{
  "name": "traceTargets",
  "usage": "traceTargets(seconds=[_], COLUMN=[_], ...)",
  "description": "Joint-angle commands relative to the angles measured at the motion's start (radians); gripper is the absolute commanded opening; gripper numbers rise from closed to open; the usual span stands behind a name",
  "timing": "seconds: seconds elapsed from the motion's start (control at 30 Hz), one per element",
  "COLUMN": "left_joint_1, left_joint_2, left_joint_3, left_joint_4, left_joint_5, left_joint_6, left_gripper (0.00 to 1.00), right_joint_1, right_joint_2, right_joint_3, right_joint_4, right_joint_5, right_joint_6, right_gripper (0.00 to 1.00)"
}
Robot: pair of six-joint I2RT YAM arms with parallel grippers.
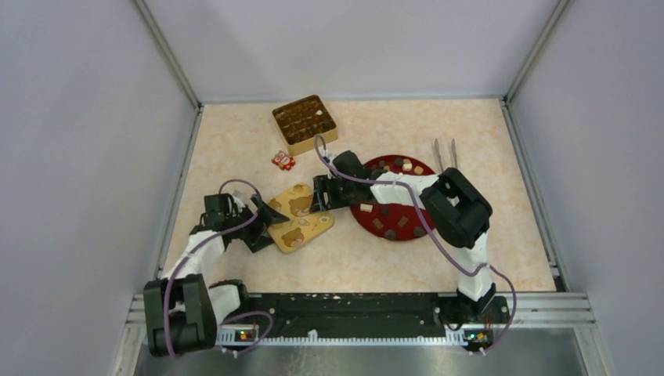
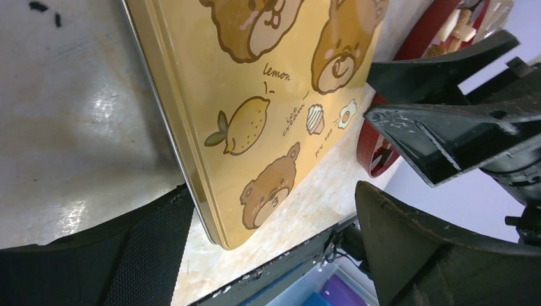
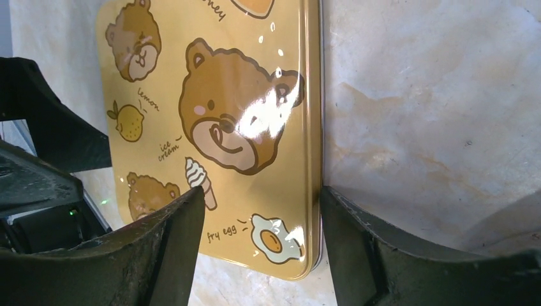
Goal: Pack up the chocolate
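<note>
Chocolate pieces (image 1: 384, 210) lay on the round red plate (image 1: 407, 236); I had both jaws wide astride the bear-printed tan lid (image 1: 300, 218), likely to lift it.

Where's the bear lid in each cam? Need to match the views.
Top external: bear lid lies flat, left of centre.
Left wrist: the lid fills the upper middle, its long edge running down to a near corner.
Right wrist: the lid fills left and centre, its edge vertical.
Shared landmark: fried-egg print, clear in both wrist views, too small from above.
</note>
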Motion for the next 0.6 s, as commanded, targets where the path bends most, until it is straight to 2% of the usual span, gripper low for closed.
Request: traceTargets(seconds=[0.0, 0.17, 0.33, 0.43, 0.57], left_joint_1=[-0.004, -0.004, -0.003, -0.004, -0.004], left_joint_2=[-0.082, -0.165, -0.191, -0.191, -0.184], left_joint_3=[0.023, -0.009, -0.076, -0.078, -0.072], left_joint_4=[0.069, 0.141, 0.341, 0.399, 0.381], left_joint_5=[0.007, 0.011, 0.063, 0.071, 0.041], left_joint_6=[0.014, -0.019, -0.139, -0.174, -0.152], left_gripper=[0.99, 0.99, 0.98, 0.92, 0.77], right_joint_1=[0.000, -0.001, -0.001, -0.001, 0.000], right_joint_2=[0.026, 0.027, 0.033, 0.034, 0.038], right_joint_3=[0.012, 0.004, -0.004, -0.007, -0.008], right_joint_4=[0.016, 0.027, 0.037, 0.037, 0.050], right_joint_5=[-0.027, -0.035, -0.049, -0.056, -0.061], right_joint_6=[0.015, 0.018, 0.029, 0.035, 0.037], right_gripper=[0.65, 0.65, 0.65, 0.65, 0.65])
